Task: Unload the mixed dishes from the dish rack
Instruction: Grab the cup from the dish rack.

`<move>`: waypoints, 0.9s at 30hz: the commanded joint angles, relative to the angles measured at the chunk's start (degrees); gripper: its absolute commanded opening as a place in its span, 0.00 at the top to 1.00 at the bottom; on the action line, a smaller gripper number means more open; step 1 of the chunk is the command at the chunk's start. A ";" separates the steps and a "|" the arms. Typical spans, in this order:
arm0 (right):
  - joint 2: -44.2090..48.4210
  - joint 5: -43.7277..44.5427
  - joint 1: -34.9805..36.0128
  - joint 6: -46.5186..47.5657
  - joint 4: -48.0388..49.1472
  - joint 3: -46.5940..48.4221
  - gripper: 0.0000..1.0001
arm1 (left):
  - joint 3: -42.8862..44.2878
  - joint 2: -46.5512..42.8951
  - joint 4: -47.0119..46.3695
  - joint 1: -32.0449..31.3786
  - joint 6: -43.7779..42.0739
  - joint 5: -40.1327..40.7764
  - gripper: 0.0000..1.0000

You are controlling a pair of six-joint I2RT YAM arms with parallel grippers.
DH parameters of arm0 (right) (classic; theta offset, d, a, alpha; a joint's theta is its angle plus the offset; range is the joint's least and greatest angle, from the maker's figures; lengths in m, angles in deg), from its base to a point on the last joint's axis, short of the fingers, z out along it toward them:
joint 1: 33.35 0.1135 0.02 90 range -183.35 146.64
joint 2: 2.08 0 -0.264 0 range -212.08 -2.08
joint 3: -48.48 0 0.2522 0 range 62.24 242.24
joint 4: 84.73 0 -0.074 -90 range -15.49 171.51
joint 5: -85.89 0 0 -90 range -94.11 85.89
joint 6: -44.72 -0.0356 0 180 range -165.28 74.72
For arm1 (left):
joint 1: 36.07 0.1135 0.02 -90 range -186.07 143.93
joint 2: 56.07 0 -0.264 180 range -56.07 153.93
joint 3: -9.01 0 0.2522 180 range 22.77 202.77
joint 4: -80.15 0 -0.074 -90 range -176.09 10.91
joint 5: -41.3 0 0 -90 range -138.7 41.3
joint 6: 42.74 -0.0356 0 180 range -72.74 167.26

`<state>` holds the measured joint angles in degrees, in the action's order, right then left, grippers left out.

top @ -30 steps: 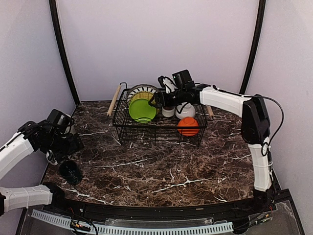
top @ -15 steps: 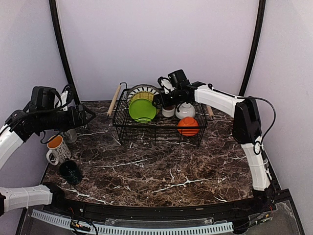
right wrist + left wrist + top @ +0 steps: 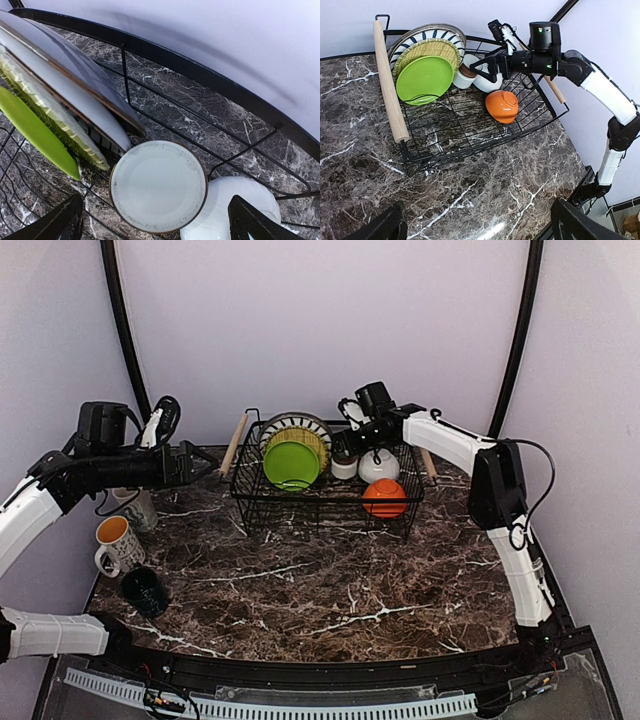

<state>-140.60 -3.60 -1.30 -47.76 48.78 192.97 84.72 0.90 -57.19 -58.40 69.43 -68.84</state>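
Dark marble bench [image 3: 350,580] holds the dish rack [image 3: 320,508] at upper centre, my right end effector [image 3: 337,446] apart near a pale mug [image 3: 157,186] inside it, my left end effector [image 3: 198,463] apart at left.

A: A kitchen, with that rack [image 3: 320,512]?
B: No, a robot test booth. Plain pale walls [image 3: 320,320] box in a marble-look table [image 3: 330,580], black poles [image 3: 124,340] stand at the corners, and the left arm [image 3: 30,510] and right arm [image 3: 445,440] are bolted by a cable track [image 3: 300,707].
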 commanded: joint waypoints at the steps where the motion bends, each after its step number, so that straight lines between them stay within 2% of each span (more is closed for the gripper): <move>1: -3.98 1.77 0.23 1.61 -0.44 4.15 0.01 | -1.22 -0.67 -2.61 0.35 0.17 -3.75 0.01; 4: -5.22 2.82 0.04 2.12 0.74 4.95 0.04 | -1.52 -0.64 -3.11 0.35 0.90 -4.35 0.01; 11: -6.50 1.78 -0.01 3.22 2.96 5.54 0.28 | -2.26 -0.44 -4.18 0.35 2.17 -5.37 0.01; 17: -4.45 0.61 -0.04 2.54 3.40 4.93 0.53 | -2.86 -0.81 -4.57 0.35 3.50 -5.76 0.01; 22: 1.99 0.50 0.11 0.36 4.37 -0.61 0.67 | -3.68 -0.75 -6.48 0.35 5.02 -7.08 0.01; 27: 13.28 -1.43 0.19 -2.87 10.40 -12.64 0.70 | -5.15 -0.16 -10.36 0.27 8.17 -9.39 0.01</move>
<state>-138.89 -3.44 -1.39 -47.33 51.75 186.57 81.42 0.90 -63.39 -58.40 74.54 -75.36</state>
